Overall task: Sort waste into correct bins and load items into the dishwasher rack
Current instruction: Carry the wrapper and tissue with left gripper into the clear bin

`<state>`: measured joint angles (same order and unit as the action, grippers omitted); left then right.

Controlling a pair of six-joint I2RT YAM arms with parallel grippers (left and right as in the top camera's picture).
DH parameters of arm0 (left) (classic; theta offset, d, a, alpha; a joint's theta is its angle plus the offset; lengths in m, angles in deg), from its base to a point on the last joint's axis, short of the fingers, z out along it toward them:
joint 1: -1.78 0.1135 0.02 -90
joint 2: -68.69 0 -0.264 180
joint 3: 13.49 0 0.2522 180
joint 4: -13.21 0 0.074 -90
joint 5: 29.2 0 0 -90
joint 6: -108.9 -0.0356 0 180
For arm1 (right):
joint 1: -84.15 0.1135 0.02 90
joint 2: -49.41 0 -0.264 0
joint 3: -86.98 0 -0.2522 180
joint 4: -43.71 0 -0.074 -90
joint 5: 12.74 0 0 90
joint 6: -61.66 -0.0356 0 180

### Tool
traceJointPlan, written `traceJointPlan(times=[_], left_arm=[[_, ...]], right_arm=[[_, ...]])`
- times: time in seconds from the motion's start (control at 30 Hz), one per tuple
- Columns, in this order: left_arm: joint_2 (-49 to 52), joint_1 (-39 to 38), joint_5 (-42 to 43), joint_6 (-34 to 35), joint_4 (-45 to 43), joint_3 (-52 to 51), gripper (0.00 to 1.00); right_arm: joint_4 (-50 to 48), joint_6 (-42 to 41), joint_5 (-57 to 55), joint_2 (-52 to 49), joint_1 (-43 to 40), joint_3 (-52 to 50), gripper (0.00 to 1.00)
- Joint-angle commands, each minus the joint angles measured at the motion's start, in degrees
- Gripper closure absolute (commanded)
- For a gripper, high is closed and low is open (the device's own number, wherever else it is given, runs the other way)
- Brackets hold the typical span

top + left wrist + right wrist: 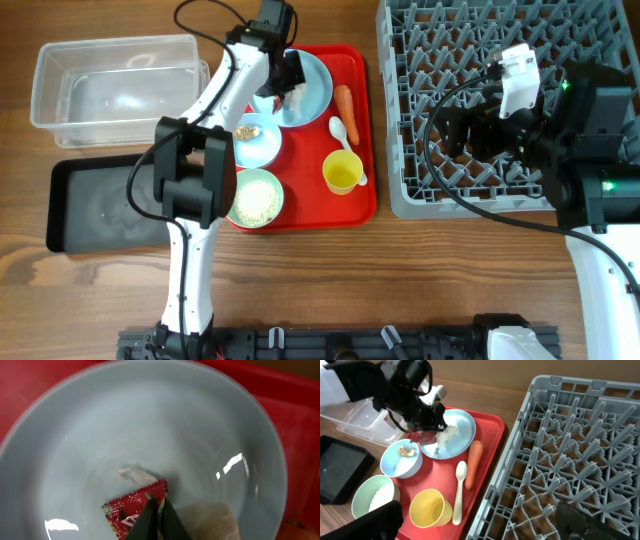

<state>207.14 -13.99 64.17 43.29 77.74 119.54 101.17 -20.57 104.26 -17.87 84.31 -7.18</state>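
The left hand point(157, 516) is down inside the pale blue plate point(75, 435), its two dark fingertips drawn together on the near edge of the red snack wrapper point(131, 506). The pinch looks closed on the foil, though how much of it is caught cannot be told. The white crumpled tissue point(210, 517) lies just beside the wrapper on the same plate, so the step in hand is judged to be lifting the wrapper and the tissue together. Doing it well probably means rising straight up first, so both come off without nudging the plate across the red serving tray point(355, 200). Only then should the arm swing left toward the bins, the clear tub point(45, 95) and the black tray point(80, 215), both on the tabletop point(400, 290) beside the serving tray. A thin edge grip may slip, so a slow lift is wise. The right hand point(457, 132) hangs over the dishwasher rack point(440, 40) with fingers spread wide and nothing held, well apart from the plate.
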Motion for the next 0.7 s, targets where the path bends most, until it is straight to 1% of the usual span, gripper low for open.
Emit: traceJointPlan(times=[0.0,0.13,0.2,0.33,0.37,0.43,0.5,0.6,0.63,0.67], left_arm=[[-6.4,1.9,1.0,0.5,2.8,5.7,0.96],[-11.8,4.9,-0.9,0.5,5.4,7.5,0.96],[-14.2,6.7,-3.3,0.5,6.7,7.5,0.96],[-16.6,11.5,-13.3,0.5,10.1,7.5,0.96],[-16.6,12.7,-14.6,0.5,11.0,7.5,0.96],[-16.2,15.4,-14.8,0.6,12.9,7.3,0.96],[-15.6,17.9,-14.8,2.5,14.9,7.1,0.96],[-14.5,21.6,-14.8,4.5,15.4,5.4,0.96],[-14.1,22.4,-14.8,4.7,15.2,4.8,0.94],[-13.5,23.5,-14.8,4.9,14.9,4.2,0.88]], right_arm=[[-0.1,-0.5,1.4,-0.4,-0.2,1.5,0.00],[-0.5,-2.0,1.4,-0.4,-0.2,1.5,0.00],[-0.7,-2.0,1.4,-0.4,-0.2,1.5,0.00],[-0.7,-2.0,1.4,-0.4,-0.2,1.5,0.00],[-0.7,-2.0,1.4,-0.4,-0.1,1.5,0.00],[-0.8,-2.0,1.4,-0.4,-0.2,1.5,0.00],[-1.0,-2.0,1.4,-0.4,-0.2,1.5,0.00],[-1.2,-2.1,1.4,-0.4,-0.1,1.5,0.00],[-1.2,-2.2,1.4,-0.4,-0.2,1.5,0.00],[-1.2,-2.2,1.4,-0.4,-0.2,1.5,0.00]])
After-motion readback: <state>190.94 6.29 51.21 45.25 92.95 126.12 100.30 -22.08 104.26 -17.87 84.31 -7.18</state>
